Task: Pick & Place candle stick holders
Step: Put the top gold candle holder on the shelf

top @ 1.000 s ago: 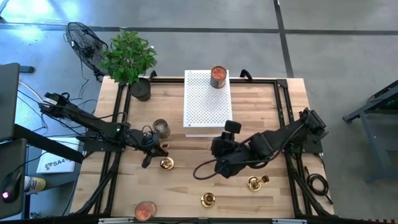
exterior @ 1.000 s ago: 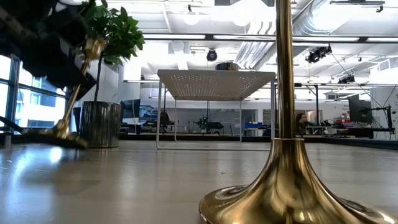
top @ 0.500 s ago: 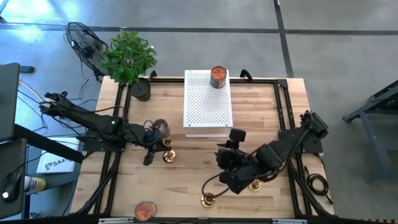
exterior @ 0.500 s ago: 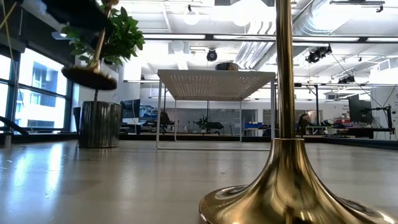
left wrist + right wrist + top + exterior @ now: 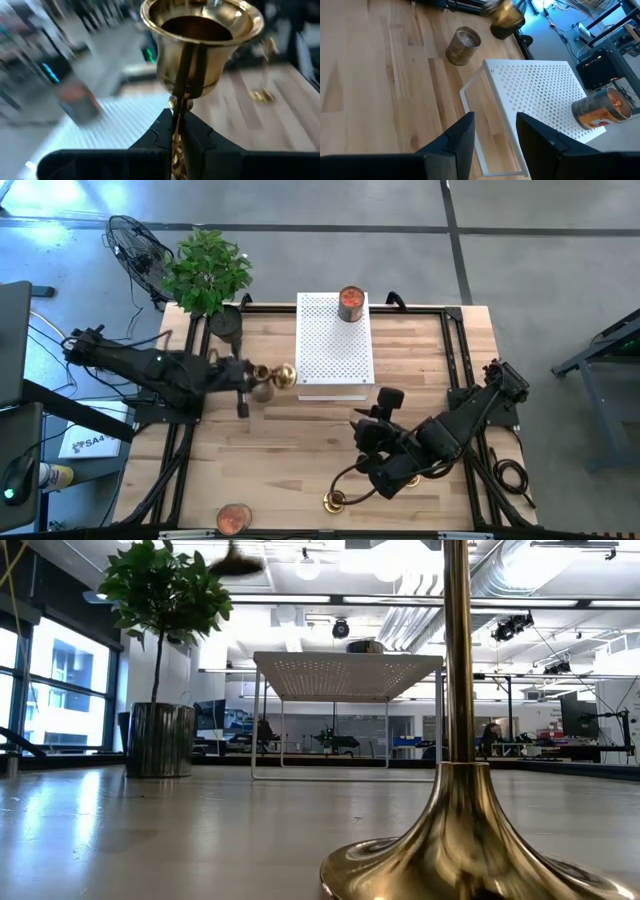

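L tool (image 5: 252,372) is clamped on a candle holder's (image 5: 276,374) stem, w/ the holder carried roughly upright: cup up, flared base down. In the L wrist view the fingers (image 5: 162,132) pinch the thin stem, base (image 5: 200,37) facing away. Holder sits just beside the stand's left edge, above the worktop, near a small tin (image 5: 262,389). So L arm is the one closest to the stand.

R tool (image 5: 384,465) has fingers apart, nothing between, just in front of the stand; two more holders on the worktop, one (image 5: 334,501) at the front edge, other (image 5: 412,477) mostly under the arm.
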`<state>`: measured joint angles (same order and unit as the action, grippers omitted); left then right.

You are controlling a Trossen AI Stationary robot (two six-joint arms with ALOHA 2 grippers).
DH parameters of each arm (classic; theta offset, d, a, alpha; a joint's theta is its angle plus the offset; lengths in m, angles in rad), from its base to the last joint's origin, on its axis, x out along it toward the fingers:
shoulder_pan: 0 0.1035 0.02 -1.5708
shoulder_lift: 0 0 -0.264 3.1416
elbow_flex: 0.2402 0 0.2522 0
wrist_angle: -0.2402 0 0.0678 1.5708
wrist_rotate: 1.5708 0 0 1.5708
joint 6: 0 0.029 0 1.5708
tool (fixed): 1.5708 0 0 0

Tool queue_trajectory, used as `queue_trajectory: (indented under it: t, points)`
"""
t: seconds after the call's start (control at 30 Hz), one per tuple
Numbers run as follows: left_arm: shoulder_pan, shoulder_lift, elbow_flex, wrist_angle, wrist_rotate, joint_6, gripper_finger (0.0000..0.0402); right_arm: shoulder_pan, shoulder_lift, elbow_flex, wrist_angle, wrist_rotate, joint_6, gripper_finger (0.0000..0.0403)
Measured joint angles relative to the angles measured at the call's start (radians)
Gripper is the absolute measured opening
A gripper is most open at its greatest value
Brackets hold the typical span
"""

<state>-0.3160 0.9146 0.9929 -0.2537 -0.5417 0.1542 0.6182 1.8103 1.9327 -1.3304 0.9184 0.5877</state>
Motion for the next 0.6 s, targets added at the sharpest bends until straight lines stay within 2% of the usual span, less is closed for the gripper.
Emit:
queue_trajectory:
  t: [0.1, 0.2, 0.3, 0.43, 0.6]
  points:
    - [0.055, 0.0, 0.045, 0.076, 0.01, 0.068, 0.001, -0.001, 0.0, 0.0, 0.003, 0.011, 0.0, 0.014]
    - [0.156, 0.001, 0.102, 0.069, 0.068, 0.077, 0.001, -0.001, 0.0, 0.0, 0.004, 0.028, 0.0, 0.014]
    - [0.287, 0.019, 0.153, 0.067, 0.186, 0.077, 0.001, -0.001, 0.0, 0.0, 0.008, 0.034, 0.0, 0.014]
    - [0.462, 0.079, 0.229, 0.048, 0.407, 0.019, 0.001, 0.0, 0.0, 0.0, 0.011, 0.034, 0.011, 0.014]
    - [0.645, 0.21, 0.318, 0.021, 0.512, -0.03, 0.001, 0.0, 0.0, 0.0, 0.011, 0.033, 0.012, 0.014]
